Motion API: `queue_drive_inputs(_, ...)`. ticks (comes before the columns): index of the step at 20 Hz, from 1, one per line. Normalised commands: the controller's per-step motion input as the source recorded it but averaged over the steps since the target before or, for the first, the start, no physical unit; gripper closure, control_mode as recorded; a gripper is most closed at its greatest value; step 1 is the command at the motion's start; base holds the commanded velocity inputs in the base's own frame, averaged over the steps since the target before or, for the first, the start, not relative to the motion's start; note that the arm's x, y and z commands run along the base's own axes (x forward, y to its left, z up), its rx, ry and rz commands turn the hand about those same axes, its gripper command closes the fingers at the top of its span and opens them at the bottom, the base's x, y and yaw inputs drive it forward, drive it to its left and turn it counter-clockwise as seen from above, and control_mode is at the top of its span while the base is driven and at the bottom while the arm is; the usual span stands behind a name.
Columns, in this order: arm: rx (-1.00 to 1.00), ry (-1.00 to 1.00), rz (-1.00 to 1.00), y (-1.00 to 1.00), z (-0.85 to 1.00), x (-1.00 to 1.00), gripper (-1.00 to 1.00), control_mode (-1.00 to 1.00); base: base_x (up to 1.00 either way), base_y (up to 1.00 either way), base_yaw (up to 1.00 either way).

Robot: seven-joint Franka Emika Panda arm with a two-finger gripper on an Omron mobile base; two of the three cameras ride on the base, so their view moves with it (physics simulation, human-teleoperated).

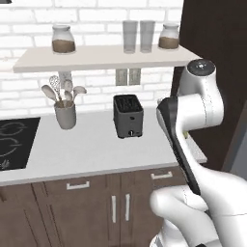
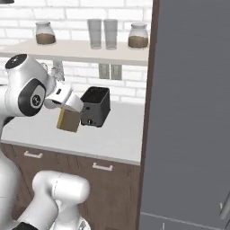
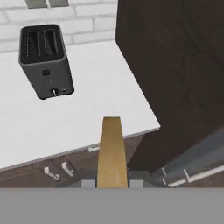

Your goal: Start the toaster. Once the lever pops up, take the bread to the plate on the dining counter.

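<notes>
the gripper (image 3: 112, 183) is clamping the bread (image 3: 112, 151) edge-on between its jaws, the tan slice hanging below the hand (image 2: 68, 120) in the right base view. the toaster (image 3: 44, 61) is sitting on the white counter (image 3: 96, 100), well ahead of the jaws and to their left, both slots showing dark.

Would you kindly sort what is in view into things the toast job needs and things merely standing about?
Job: toaster; bread, held in the pincer.
Standing about: utensil cup; shelf jars; two glasses; cooktop.
</notes>
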Motion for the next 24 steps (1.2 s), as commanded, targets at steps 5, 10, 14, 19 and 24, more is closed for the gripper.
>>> queue_drive_inputs(5, 0.0, 0.0, 0.0, 0.0, 0.0, 0.0, 1.0, 1.0, -0.81, 0.96, 0.2)
queue_drive_inputs(10, 0.0, 0.0, 0.0, 0.0, 0.0, 0.0, 1.0, 1.0, -0.41, 1.0, 0.44)
queue_drive_inputs(14, 0.0, 0.0, 0.0, 0.0, 0.0, 0.0, 1.0, 1.0, -0.01, 0.93, 0.72)
queue_drive_inputs(19, 0.0, 0.0, 0.0, 0.0, 0.0, 0.0, 1.0, 1.0, 0.0, 0.6, 0.87)
queue_drive_inputs(24, 0.0, 0.0, 0.0, 0.0, 0.0, 0.0, 1.0, 1.0, 0.0, 0.24, 0.97)
